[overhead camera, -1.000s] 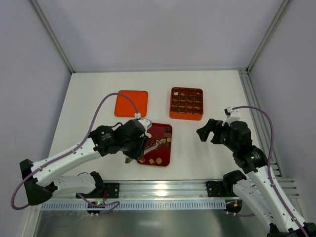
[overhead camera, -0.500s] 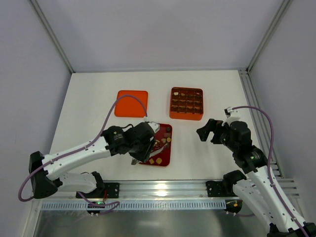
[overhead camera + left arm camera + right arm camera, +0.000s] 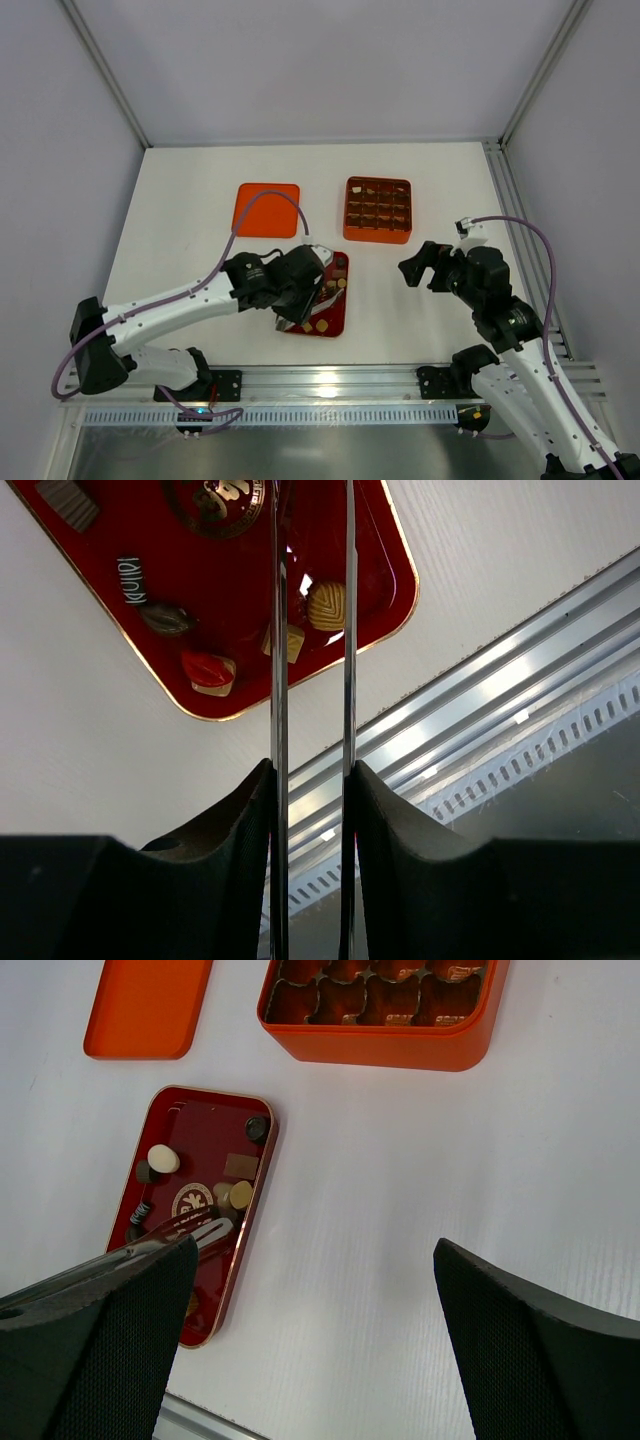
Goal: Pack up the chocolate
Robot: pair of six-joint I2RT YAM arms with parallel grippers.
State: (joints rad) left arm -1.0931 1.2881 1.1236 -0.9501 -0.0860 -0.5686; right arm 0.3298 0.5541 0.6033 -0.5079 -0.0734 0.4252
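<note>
The dark red tray [image 3: 335,310] lies at the near middle of the table and holds several small chocolate pieces. Among them are a cream round [image 3: 163,1158], a tan round [image 3: 240,1193] and a ridged tan piece [image 3: 327,605]. My left gripper [image 3: 298,285] is shut on metal tongs [image 3: 278,630]. The tong blades are slightly apart and reach over the tray's near end, beside a tan piece [image 3: 291,642]. The tongs also show in the right wrist view [image 3: 195,1230]. My right gripper [image 3: 418,265] is open and empty over bare table right of the tray.
An orange box with a grid of cells [image 3: 378,210] stands behind the tray, with a few pieces in its far row. Its flat orange lid [image 3: 267,209] lies to the left. A metal rail [image 3: 330,380] runs along the near edge.
My left arm has moved to the right, carrying the tongs further over the near part of the red tray. The right arm has not moved.
</note>
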